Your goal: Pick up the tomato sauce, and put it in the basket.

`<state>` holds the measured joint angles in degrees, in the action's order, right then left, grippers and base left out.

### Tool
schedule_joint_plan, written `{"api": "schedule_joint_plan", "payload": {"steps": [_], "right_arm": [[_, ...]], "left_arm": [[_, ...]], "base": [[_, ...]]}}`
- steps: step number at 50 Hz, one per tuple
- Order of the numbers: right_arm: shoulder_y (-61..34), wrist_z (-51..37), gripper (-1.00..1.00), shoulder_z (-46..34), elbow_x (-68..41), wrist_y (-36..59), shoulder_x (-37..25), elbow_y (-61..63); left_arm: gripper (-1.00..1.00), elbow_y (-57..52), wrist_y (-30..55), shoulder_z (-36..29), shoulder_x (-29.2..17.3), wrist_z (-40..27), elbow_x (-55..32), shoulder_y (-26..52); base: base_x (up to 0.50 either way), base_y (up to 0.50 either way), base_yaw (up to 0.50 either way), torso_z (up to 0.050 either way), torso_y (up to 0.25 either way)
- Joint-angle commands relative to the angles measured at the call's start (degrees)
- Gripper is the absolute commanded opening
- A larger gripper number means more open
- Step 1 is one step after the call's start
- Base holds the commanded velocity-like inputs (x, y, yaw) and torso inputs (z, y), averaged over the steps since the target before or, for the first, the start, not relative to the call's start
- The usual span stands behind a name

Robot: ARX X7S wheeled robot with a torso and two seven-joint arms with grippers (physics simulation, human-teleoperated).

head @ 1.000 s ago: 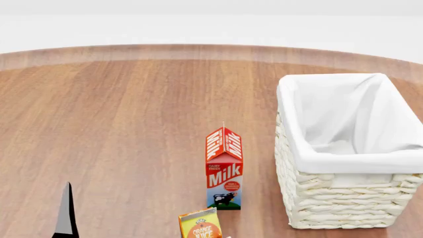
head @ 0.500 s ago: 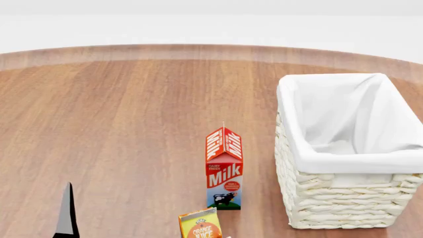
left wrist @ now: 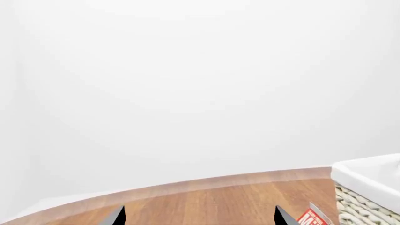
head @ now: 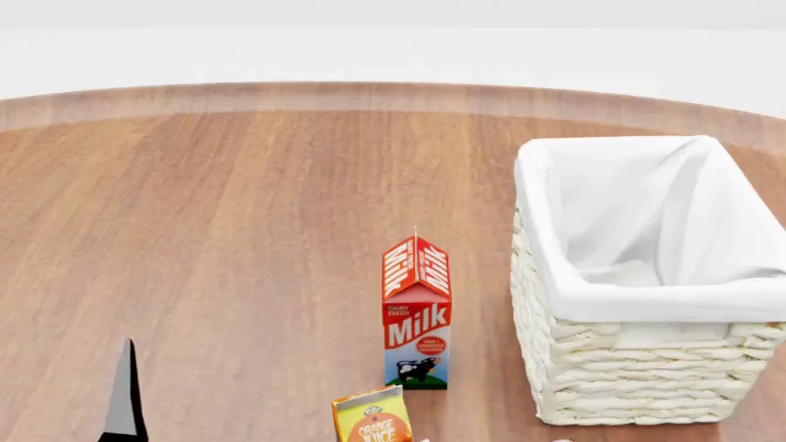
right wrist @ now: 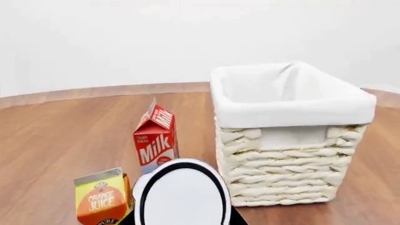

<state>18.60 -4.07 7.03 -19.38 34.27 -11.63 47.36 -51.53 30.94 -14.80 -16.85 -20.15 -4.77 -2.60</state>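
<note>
One basket [head: 639,299] stands ahead of the right pincer, and we see only white cloth lining inside it. A milk carton [head: 417,313] and a juice carton [head: 372,419] stand beside it. The left pincer [left wrist: 200,219] gapes wide, holding nothing. A white, dark-rimmed disc [right wrist: 181,194] hides the right pincer. We cannot tell its grip, nor whether the disc is the tomato sauce.

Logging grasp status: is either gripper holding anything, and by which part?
Left jaws stand apart, empty. A white, dark-rimmed disc sits at the right jaws; whether it is gripped cannot be told.
</note>
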Motion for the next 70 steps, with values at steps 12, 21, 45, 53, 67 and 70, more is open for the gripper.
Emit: {"api": "schedule_joint_plan", "payload": {"steps": [12,21,45,53,67,70], "right_arm": [[-31.72,-9.81,-1.0,8.09,-14.01,20.91,-3.52,9.01],[-40.53,-10.11,-1.0,6.81,-14.08,19.15,-3.15,3.59],[-63.35,-4.44,-1.0,-7.25,2.29,-4.3,-2.37,-35.88],[-75.21,-2.81,-1.0,-9.99,5.79,-10.66,-1.11,-54.73],[-85.86,-4.62,-1.0,-10.88,7.51,-8.47,-0.01,-68.36],[-88.06,-5.02,-1.0,-11.59,8.52,-9.05,0.15,-72.53]], "left_arm": [[1.0,0.14,-0.28,-0.01,-0.42,-0.55,-0.83,-0.06],[1.0,0.19,-0.28,0.04,-0.59,-0.77,-1.17,0.07],[1.0,0.97,-0.45,-0.31,-1.03,-1.46,-1.49,0.4],[1.0,0.86,-0.5,-0.45,-1.24,-1.66,-1.57,0.48],[1.0,0.97,-0.59,-0.67,-1.34,-1.99,-2.0,0.58],[1.0,1.08,-0.74,-0.69,-1.39,-2.05,-2.08,0.54]], "base": [[0.0,0.0,0.0,0.0,0.001],[0.0,0.0,0.0,0.0,0.0],[0.0,0.0,0.0,0.0,0.0],[0.0,0.0,0.0,0.0,0.001],[0.0,0.0,0.0,0.0,0.0],[0.0,0.0,0.0,0.0,0.0]]}}
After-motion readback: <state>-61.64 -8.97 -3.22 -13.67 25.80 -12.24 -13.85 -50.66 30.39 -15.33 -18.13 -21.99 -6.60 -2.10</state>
